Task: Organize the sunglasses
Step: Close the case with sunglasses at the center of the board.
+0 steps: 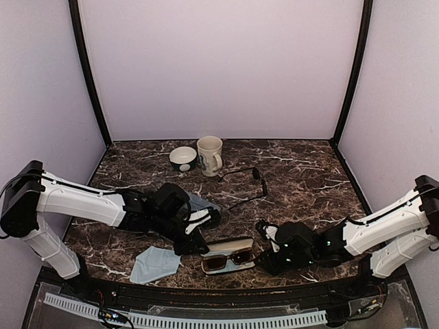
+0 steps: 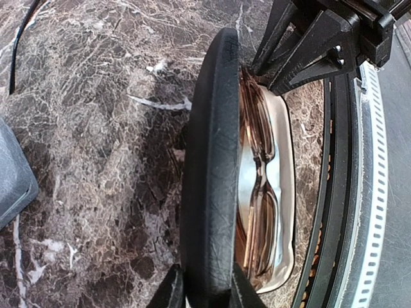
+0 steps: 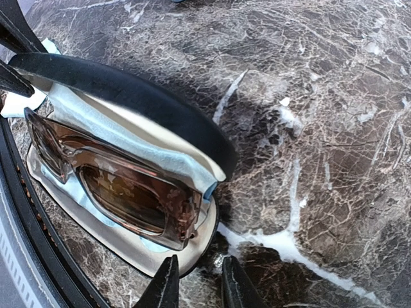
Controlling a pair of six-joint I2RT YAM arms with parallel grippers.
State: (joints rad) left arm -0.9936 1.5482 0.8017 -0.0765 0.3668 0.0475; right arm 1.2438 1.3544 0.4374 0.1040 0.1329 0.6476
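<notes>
Here, brown sunglasses (image 1: 228, 259) inside open black case (image 1: 230, 244), wire-framed pair (image 1: 244, 184) outside

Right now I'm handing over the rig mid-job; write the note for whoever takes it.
Left gripper: shut on the black case lid, holding it open.
Right gripper: at the case's end, fingers close together; grip unclear.
Brown sunglasses lie folded in the case's white tray: done.
Black wire glasses lie open on the table, farther back, untouched.
To do: shut the lid, then put the wire pair away.
</notes>
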